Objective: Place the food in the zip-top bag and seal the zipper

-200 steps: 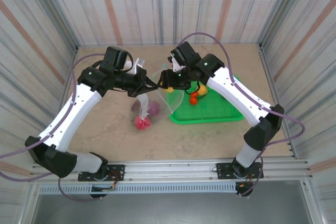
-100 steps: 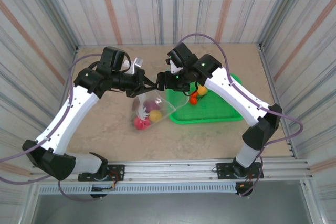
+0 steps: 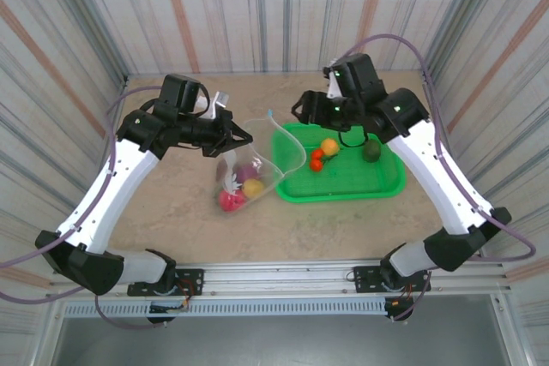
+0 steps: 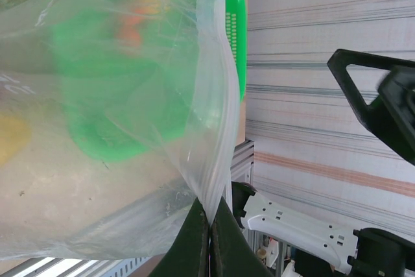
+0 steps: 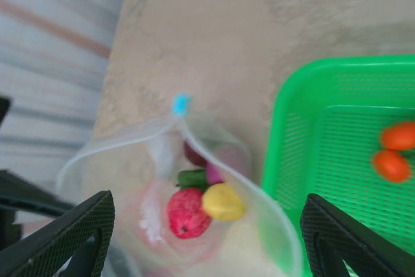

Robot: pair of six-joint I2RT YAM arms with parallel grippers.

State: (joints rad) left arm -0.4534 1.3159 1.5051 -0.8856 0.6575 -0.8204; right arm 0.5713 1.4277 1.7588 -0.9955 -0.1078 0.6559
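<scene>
On the table, toward the right, a green basket is set, and the bag is propped just left of it, lapping over the basket's left rim. The bag's mouth is held up by the left gripper, its fingers pressed together on the zipper at the mouth's left end. The right gripper is spread and empty, poised over the basket's far-left corner. Bagged food is seen through the mouth. Loose food lies in the basket, just right of and nearer than the right gripper, so the right arm is judged the closer one. The blue slider marks the mouth's far end.
</scene>
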